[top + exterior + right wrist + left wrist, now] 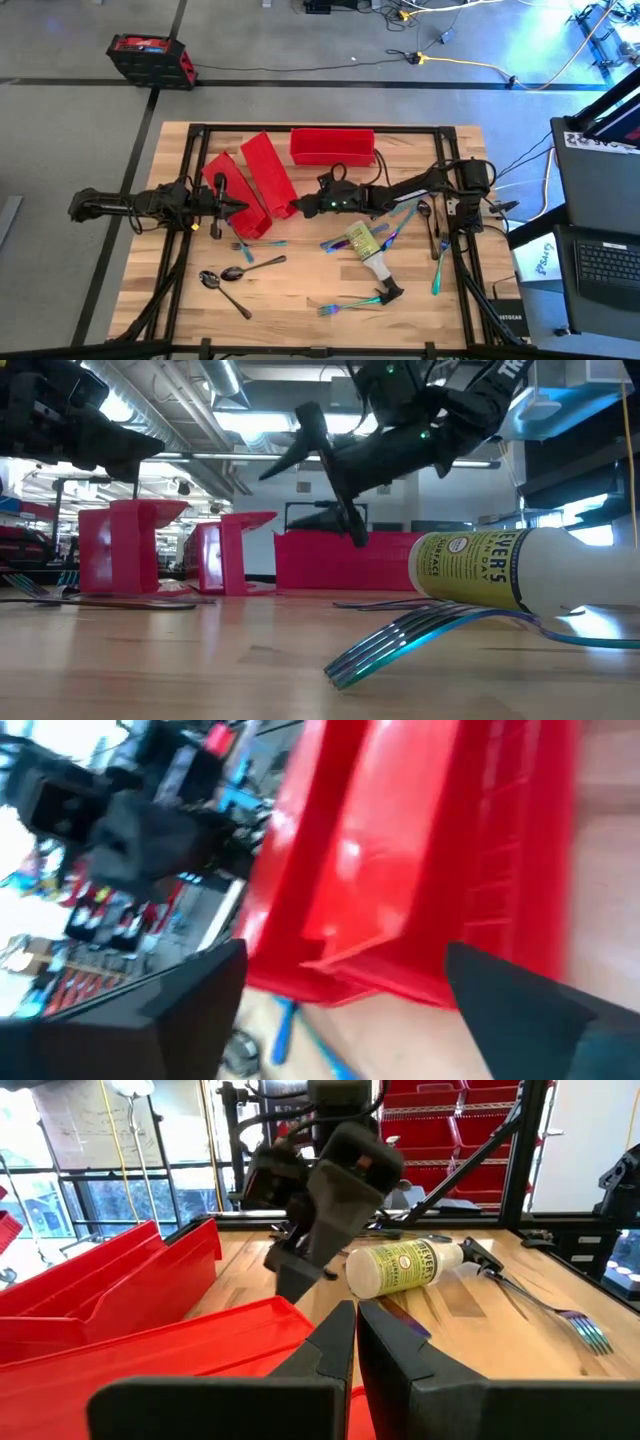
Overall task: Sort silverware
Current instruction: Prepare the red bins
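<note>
Right gripper (298, 207) is up off the tabletop (300, 290), fingers spread wide, nothing between them. It sits at the near end of the middle red bin (268, 172); its wrist view looks straight along that bin. The low view shows the two open fingers splayed in the air above the wood.

Left gripper (240, 207) has its fingers pressed together, nothing in them, hovering over the near end of the left red bin (232, 192). The two grippers point at each other, close but apart.

Third red bin (332, 146) lies crosswise at the back edge of the tabletop.

The silverware is loose on the tabletop:
- two dark spoons (222, 277) front left, just in front of the left bin, with an iridescent fork (256, 243) beside them
- iridescent fork (348, 306) front centre, tines sloping down to the wood in the low view
- iridescent pieces (395, 228) clustered around the spray bottle (368, 251)
- a teal piece (438, 275) along the right edge, dark spoon (424, 211) behind it

Spray bottle lies on its side mid-tabletop, resting over some of the pieces. Cannot tell if any bin has silverware in it.
</note>
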Action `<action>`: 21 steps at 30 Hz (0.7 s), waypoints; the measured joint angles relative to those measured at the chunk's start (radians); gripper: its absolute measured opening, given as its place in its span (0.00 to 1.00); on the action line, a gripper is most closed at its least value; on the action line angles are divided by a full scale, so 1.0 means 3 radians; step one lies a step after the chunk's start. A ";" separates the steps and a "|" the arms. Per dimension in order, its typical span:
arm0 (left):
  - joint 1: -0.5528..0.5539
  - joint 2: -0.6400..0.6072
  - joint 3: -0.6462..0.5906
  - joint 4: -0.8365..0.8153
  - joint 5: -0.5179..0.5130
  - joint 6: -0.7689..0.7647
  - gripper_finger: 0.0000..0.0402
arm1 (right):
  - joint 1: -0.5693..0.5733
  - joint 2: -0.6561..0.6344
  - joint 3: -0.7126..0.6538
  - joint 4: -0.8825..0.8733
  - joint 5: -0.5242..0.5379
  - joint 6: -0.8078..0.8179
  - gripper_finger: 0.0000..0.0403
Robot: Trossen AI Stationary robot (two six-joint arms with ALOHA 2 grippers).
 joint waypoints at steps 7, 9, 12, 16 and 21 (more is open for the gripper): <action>0.0000 0.0000 0.0000 0.0000 0.0001 0.0000 0.00 | -0.0020 0.0030 0.0000 0.0031 0.0178 0.0099 0.90; 0.0000 0.0000 0.0000 0.0001 0.0001 0.0000 0.00 | -0.0037 0.0096 0.0006 0.0096 0.0216 0.0124 0.90; 0.0000 0.0000 0.0000 0.0000 0.0001 0.0000 0.00 | -0.0041 0.0283 0.0069 0.0130 0.0353 0.0224 0.90; 0.0001 0.0000 0.0001 0.0001 0.0001 0.0000 0.00 | -0.0030 0.0587 0.0370 0.0321 0.0381 0.0269 0.89; 0.0000 0.0000 0.0001 0.0000 0.0001 0.0000 0.00 | -0.0040 0.0862 0.0818 0.0278 0.0367 0.0115 0.89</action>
